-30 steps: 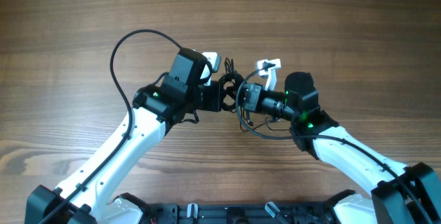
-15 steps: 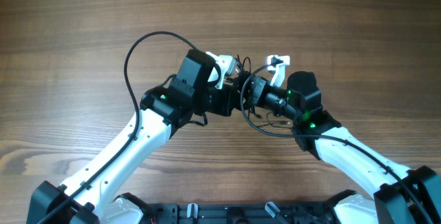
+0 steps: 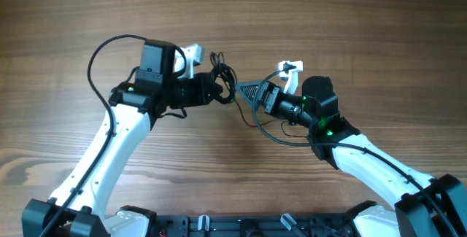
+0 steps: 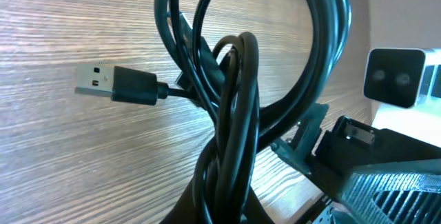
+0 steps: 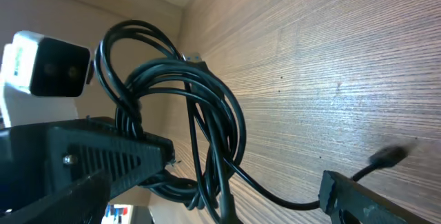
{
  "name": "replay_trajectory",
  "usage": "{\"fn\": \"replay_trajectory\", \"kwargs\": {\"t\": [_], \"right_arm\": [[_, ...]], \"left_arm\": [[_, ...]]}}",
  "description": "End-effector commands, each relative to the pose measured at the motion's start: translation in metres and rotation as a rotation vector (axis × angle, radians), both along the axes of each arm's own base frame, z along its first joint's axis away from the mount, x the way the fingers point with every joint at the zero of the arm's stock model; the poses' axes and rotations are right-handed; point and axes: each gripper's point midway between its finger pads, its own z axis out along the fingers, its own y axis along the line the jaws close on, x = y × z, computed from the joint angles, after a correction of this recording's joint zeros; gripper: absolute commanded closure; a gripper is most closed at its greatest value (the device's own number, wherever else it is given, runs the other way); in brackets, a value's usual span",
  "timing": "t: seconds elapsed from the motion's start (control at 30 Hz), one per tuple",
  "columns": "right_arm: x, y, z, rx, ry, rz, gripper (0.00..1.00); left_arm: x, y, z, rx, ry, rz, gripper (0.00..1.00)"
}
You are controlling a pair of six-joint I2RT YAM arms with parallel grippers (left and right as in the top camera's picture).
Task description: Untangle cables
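A: Where do the cables (image 3: 223, 73) sit?

B: Between the two arms, left of centre over the wooden table (image 3: 350, 18). They are a bunch of black loops gathered at the tip of the left gripper (image 3: 221, 91) and lifted clear of the wood.

A: And that claw — spread or pressed together?

B: Pressed together on the bunch. In the left wrist view the loops narrow into one twisted stem that runs down to the bottom edge, where its fingers are. In the right wrist view a ribbed finger of that gripper lies right against the coil.

A: What about the other one?

B: The right gripper (image 3: 246, 91) is just beside the bunch, on its right side, pointing at it. Thin strands run from the coil across to its tip. In its own camera a single strand leads straight into the edge of its finger (image 5: 365, 196). But it is open, not pinched on that strand, though only one finger shows there and any contact is hidden.

A: Any ends loose?

B: Two. A USB plug (image 4: 114, 84) sticks out sideways from the coil, its metal end pointing away from the loops. A smaller plug (image 5: 388, 156) — blurred — hangs near the right finger.
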Motion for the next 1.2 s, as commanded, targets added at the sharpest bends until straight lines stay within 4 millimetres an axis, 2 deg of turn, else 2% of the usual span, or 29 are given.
{"fn": "replay_trajectory", "kwargs": {"t": [0.0,0.1,0.13,0.23,0.33,0.43,0.6,0.7,0.83,0.9,1.0,1.17], "right_arm": [[0.003,-0.002,-0.002,-0.028,-0.030,0.017,0.00],[-0.006,0.003,-0.001,-0.072,-0.133,0.119,0.00],[-0.010,0.005,0.001,-0.076,-0.164,0.157,0.00],[-0.013,0.001,0.013,-0.021,-0.195,0.218,0.00],[-0.006,-0.018,0.033,0.068,-0.214,0.236,0.00],[0.001,-0.038,0.040,0.120,-0.176,0.209,0.01],[-0.021,-0.031,0.045,0.188,-0.111,0.330,0.01],[-0.029,-0.025,0.049,0.225,-0.050,0.357,0.01],[-0.039,-0.009,0.066,0.263,-0.084,0.408,0.04],[-0.041,-0.004,0.073,0.276,-0.109,0.418,0.07],[-0.039,-0.002,0.072,0.279,-0.093,0.399,0.11],[-0.039,-0.002,0.073,0.294,-0.055,0.392,0.10]], "left_arm": [[-0.008,-0.010,0.020,-0.069,-0.083,-0.135,0.96],[-0.028,-0.028,0.038,-0.177,-0.181,-0.341,0.96],[-0.030,-0.028,0.038,-0.172,-0.198,-0.364,0.96],[-0.029,-0.010,0.013,-0.008,-0.190,-0.350,0.96],[-0.027,0.018,-0.014,0.185,-0.124,-0.276,0.96],[-0.026,0.020,-0.015,0.201,-0.124,-0.271,0.96],[-0.037,0.002,-0.002,0.106,-0.219,-0.425,0.96],[-0.039,-0.002,0.000,0.081,-0.225,-0.443,0.96],[-0.050,-0.016,0.003,0.060,-0.261,-0.529,0.96],[-0.057,-0.026,0.003,0.056,-0.263,-0.566,0.96],[-0.071,-0.042,0.003,0.047,-0.269,-0.631,0.96],[-0.084,-0.059,0.005,0.036,-0.288,-0.695,0.96]]}}
